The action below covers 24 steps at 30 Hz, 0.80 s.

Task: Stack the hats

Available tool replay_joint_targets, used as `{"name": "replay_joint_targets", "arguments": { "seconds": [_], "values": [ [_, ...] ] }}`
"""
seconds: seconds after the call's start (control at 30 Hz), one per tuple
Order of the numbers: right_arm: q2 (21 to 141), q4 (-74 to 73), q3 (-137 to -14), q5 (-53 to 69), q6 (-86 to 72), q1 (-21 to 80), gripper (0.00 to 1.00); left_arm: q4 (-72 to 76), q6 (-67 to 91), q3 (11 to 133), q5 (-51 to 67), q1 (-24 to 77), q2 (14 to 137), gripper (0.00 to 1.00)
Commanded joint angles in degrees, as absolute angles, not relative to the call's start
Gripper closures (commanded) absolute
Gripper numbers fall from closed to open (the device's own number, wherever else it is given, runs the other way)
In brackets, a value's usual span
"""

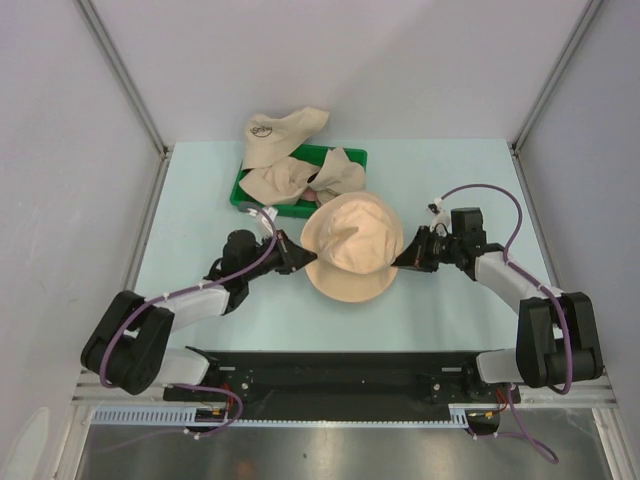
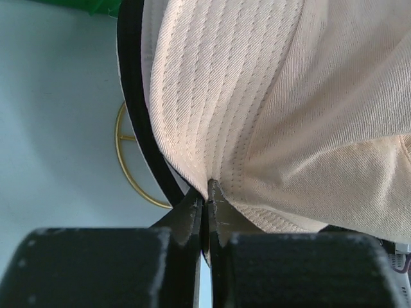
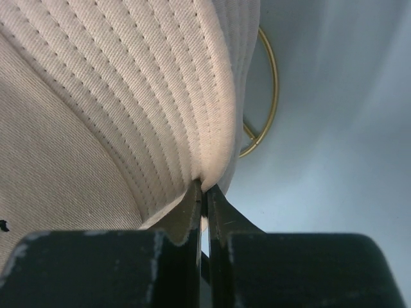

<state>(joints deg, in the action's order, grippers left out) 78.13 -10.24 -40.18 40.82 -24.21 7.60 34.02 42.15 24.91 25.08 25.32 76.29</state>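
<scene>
pinched shut on the brim of the tan hat [image 1: 352, 250] from both sides: left gripper [image 2: 207, 188], right gripper [image 3: 204, 188]. gold ring [image 3: 275, 83] lying underneath.

Legible text: none in any of the three views.
Tan hat [image 1: 285, 135] at the far end of the green tray [image 1: 238, 196]: a small dark round emblem on the fabric, upper centre-left of the top view; too small to read.
Large beige hat [image 3: 96, 115]: a speck of black stitching at the left edge of the right wrist view, cut off by the frame; it cannot be told whether it is lettering.
</scene>
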Motion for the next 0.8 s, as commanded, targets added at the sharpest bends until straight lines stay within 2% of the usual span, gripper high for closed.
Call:
{"name": "replay_joint_targets", "arguments": {
  "seconds": [0.0,0.03,0.1,0.13,0.17,0.23,0.33,0.5,0.77],
  "values": [
    [78.8,-21.1,-38.8,26.0,-22.7,7.6,1.00,22.4,40.3,24.8,22.6,24.1,78.0,0.87],
    [77.8,-21.9,-39.0,25.8,-22.7,7.5,1.00,20.5,40.2,25.0,22.5,23.9,76.5,0.70],
    [76.7,-22.4,-39.9,25.7,-22.7,7.6,1.00,18.0,39.9,25.7,21.0,23.6,70.8,0.54],
    [76.3,-22.8,-40.2,25.8,-22.6,7.6,1.00,15.8,39.4,25.8,20.7,23.1,68.8,0.41],
    [75.8,-23.0,-40.4,26.1,-22.2,7.6,1.00,14.9,39.4,25.8,20.2,22.9,66.8,0.36],
    [75.6,-23.6,-41.4,26.5,-21.9,7.7,1.00,14.5,39.6,26.0,19.4,22.0,61.2,0.32],
    [75.6,-23.8,-42.4,27.2,-21.3,8.1,1.00,18.3,41.5,26.0,18.7,21.8,59.1,0.30],
    [75.5,-23.3,-43.5,29.2,-20.6,8.7,0.97,25.9,44.6,28.2,24.2,21.8,69.2,0.32],
    [73.9,-23.1,-44.1,29.1,-20.0,10.5,0.94,32.8,47.2,31.2,25.1,21.8,73.9,0.39]
  ]
}}
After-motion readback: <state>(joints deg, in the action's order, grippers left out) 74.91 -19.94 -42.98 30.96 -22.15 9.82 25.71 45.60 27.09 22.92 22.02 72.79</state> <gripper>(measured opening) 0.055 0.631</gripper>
